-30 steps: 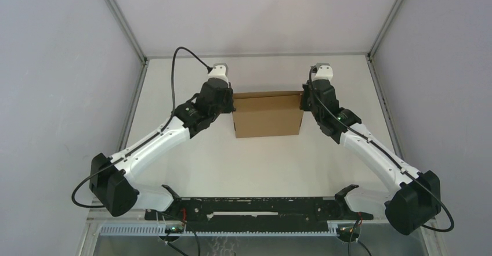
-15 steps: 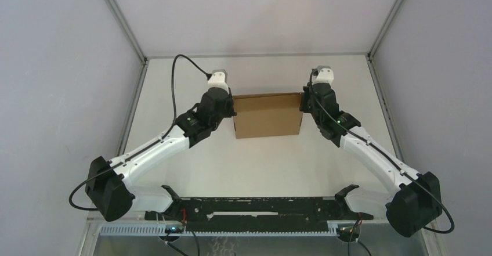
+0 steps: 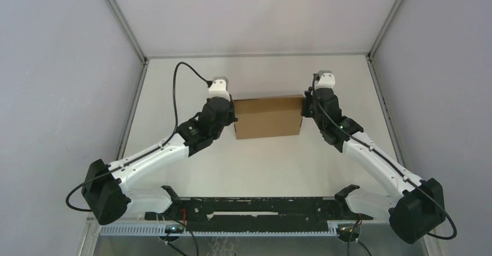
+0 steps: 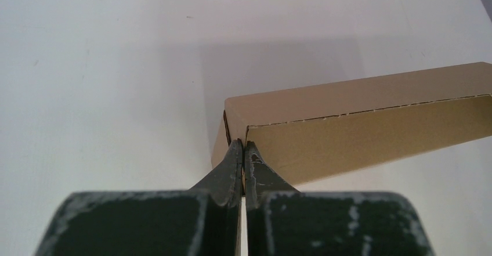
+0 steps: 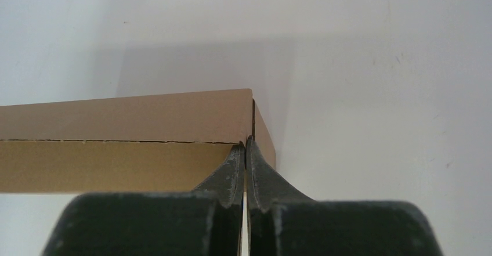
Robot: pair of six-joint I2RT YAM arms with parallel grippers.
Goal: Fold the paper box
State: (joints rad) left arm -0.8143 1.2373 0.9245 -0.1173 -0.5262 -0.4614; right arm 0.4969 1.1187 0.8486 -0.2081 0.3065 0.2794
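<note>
The paper box (image 3: 268, 116) is a plain brown open carton with its walls standing up in the middle of the table. My left gripper (image 3: 233, 118) is at its left end and my right gripper (image 3: 303, 110) at its right end. In the left wrist view the box (image 4: 360, 128) stretches away to the right, and the left gripper (image 4: 243, 145) is shut at the corner seam with a thin cardboard edge running between the jaws. In the right wrist view the box (image 5: 127, 145) stretches to the left, and the right gripper (image 5: 246, 144) is shut at the corner slit in the same way.
The white table (image 3: 255, 163) is walled by grey panels on the left, right and far sides. A black rail (image 3: 255, 206) with the arm bases runs along the near edge. Nothing else lies near the box.
Both wrists have drawn slightly toward the near side and lower. The raised strip along the box's far edge has flattened, and the box sits a little nearer. Both grippers stayed shut.
</note>
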